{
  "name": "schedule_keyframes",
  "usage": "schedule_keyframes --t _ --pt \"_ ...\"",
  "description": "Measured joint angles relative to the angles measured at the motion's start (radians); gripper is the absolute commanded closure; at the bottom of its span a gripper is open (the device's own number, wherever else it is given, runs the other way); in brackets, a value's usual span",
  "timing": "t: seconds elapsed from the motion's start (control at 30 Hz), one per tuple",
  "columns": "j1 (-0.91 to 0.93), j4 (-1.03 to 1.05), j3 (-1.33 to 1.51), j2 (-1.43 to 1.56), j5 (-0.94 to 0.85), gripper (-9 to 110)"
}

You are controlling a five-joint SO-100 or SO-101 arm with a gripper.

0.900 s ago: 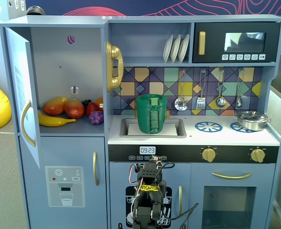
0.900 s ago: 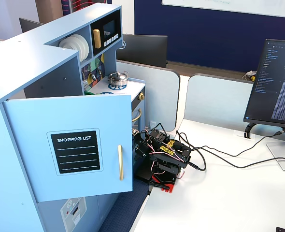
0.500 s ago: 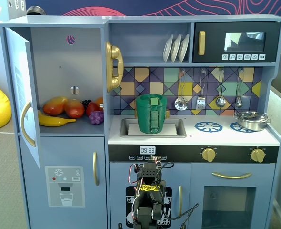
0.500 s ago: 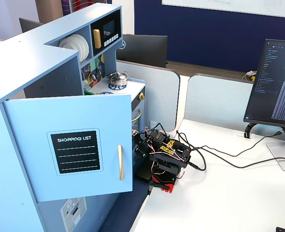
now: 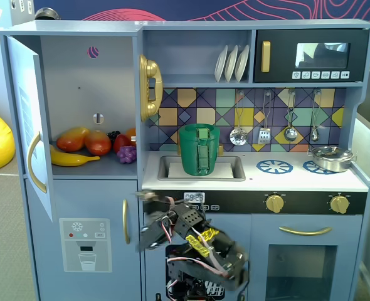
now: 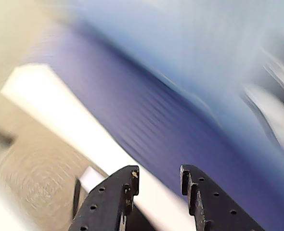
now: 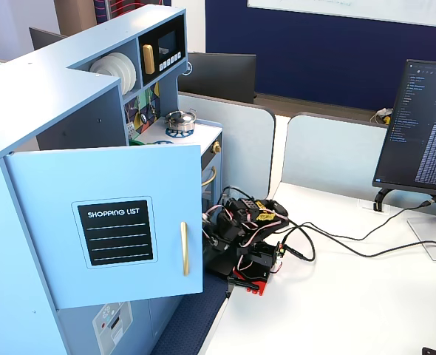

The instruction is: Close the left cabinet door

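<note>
Blue-grey fridge door with gold handle [image 7: 103, 222] wide open; gripper [image 6: 157, 180] released, low. Get outside door, push near handle edge.

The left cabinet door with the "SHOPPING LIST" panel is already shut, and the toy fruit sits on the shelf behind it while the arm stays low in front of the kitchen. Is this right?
Not quite: the left cabinet door stands wide open, as both fixed views show. The rest holds: the toy fruit sits on the shelf behind it, and the arm is low in front of the kitchen.
</note>
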Motion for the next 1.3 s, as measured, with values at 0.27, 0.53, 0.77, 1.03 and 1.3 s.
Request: schedule_keyframes --t 0.27,0.53,0.77,1.03,1.3 --pt "-0.598 -0.678 -0.055 -0.321 -0.184 102" --pt "-0.73 -1.101 -0.279 -0.764 -0.19 102" --pt "-0.73 -1.252 -0.509 -1.057 -0.193 102" --pt "-0.69 -1.33 -0.699 -1.258 -0.256 102" --pt "-0.652 -1.33 -0.859 -1.364 -0.327 102"
